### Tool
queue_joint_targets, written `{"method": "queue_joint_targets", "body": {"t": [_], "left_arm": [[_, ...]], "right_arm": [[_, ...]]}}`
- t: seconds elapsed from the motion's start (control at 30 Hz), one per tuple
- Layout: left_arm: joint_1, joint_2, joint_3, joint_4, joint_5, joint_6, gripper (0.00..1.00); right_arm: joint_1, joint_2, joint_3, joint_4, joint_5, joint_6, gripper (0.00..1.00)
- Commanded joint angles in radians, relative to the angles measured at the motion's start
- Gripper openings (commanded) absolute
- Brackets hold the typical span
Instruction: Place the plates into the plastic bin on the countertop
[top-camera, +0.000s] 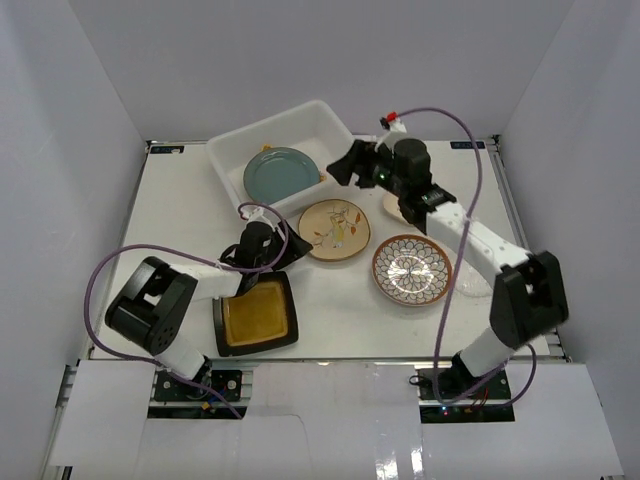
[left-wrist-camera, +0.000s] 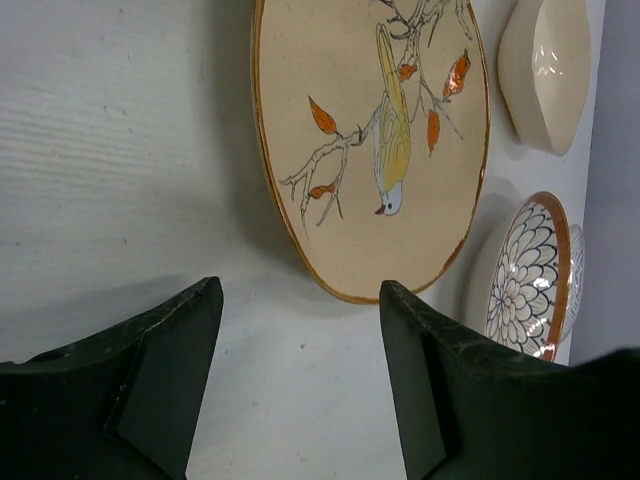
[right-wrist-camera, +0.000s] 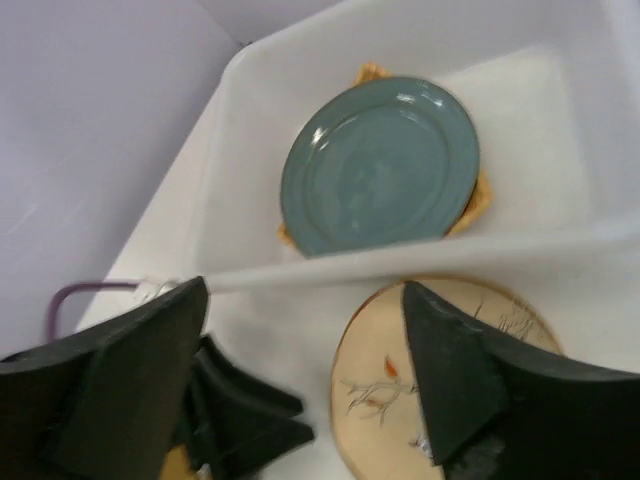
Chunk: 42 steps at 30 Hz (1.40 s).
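Left gripper (left-wrist-camera: 300, 300): black fingers fill the bottom of the left wrist view. The jaws stand well apart, with bare countertop (top-camera: 180, 220) between them and nothing held. Its tips point at the near rim of the cream floral plate (top-camera: 335, 229), close to it but not touching.

Right gripper (right-wrist-camera: 305, 300): jaws wide and empty. It hangs above the near wall of the plastic bin (top-camera: 330, 125), with the bin ahead and the cream floral plate below.

Bin: stands at the far centre of the countertop, turned at an angle. Inside it the blue-grey plate (top-camera: 281, 172) lies flat on top of the orange wedge plate (right-wrist-camera: 372, 72), of which only corners show past its rim.

On the countertop, outside the bin:
- cream floral plate, just beside the bin's near wall
- brown mandala plate (top-camera: 411, 268), to the near right of it, apart
- small cream square plate (left-wrist-camera: 545, 70), beyond the mandala plate, partly hidden under the right arm in the top view
- black square plate with yellow centre (top-camera: 255, 315), near left, by the left arm
- small clear plate (top-camera: 475, 285), faint, just right of the mandala plate
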Motion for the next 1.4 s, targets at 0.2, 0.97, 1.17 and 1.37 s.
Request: {"method": "queue_joint_targets", "body": {"t": [0.2,0.97,1.17,1.37], "left_arm": [[-0.026,0.145,0.104,0.099,-0.179,-0.037,0.59],[-0.058,0.042,-0.017,0.202,-0.202,-0.029,0.0],[-0.06,-0.244,-0.074,0.183,-0.08,-0.045,0.0],[-0.06,-0.506,0.002,0.05,-0.011,-0.031,0.0]], "right_arm": [[0.099,-0.63,-0.667,0.178,0.07,0.053,0.69],[0.156,-1.2,-0.948,-0.664,0.705,0.236,0.93],[0.147,-1.172,-0.965,-0.715,0.836,0.41,0.88],[0.106,-1.06,-0.997,-0.709,0.877,0.494,0.89]]}}
